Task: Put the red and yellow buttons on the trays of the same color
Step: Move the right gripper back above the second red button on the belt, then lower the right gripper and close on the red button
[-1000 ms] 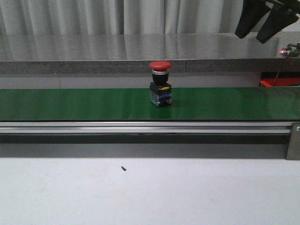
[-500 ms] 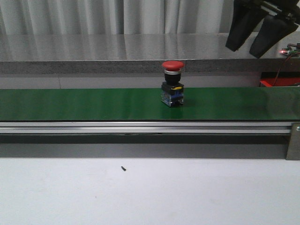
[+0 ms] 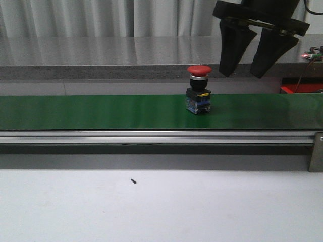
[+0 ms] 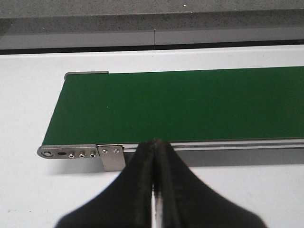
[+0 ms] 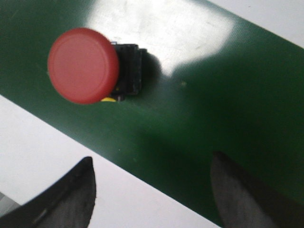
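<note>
Front view is showing the green conveyor belt (image 3: 101, 112) carrying 1 red button (image 3: 198, 89), standing upright with its cap facing up. Right gripper (image 3: 242, 65) is hanging wide open above the belt, just beside the button and to its right, higher than the cap. Left gripper (image 4: 154, 190) is sitting with fingers pressed together near the belt's other end, well apart from the button. Right arm is judged the nearer 1 for the pick.
</note>
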`<state>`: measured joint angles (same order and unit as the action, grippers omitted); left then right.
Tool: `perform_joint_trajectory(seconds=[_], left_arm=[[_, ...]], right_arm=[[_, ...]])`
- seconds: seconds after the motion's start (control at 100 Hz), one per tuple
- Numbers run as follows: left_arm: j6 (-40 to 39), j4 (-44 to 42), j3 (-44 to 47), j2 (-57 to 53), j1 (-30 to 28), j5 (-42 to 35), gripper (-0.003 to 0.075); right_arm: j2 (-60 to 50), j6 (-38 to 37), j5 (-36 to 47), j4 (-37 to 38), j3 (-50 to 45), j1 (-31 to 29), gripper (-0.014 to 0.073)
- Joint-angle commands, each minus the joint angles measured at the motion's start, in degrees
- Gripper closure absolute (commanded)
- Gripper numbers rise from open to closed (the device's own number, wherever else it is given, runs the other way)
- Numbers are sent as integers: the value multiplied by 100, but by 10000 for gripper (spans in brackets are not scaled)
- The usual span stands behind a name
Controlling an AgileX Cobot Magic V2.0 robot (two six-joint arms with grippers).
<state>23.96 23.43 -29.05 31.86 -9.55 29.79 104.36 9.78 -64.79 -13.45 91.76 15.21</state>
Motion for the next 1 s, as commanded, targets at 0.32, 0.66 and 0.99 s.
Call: perform_joint_trajectory(seconds=[0.32,0.66,0.99], left_arm=[[-6,115,-155,5,38,-399,740],[-6,115,-155,5,38,-399,740],[-6,115,-155,5,38,-399,740]], right_arm=[[-157,-132,265,403,119,385,76],[183,-132,876,403,119,430,76],[430,-138,1181,440,129,413,162]])
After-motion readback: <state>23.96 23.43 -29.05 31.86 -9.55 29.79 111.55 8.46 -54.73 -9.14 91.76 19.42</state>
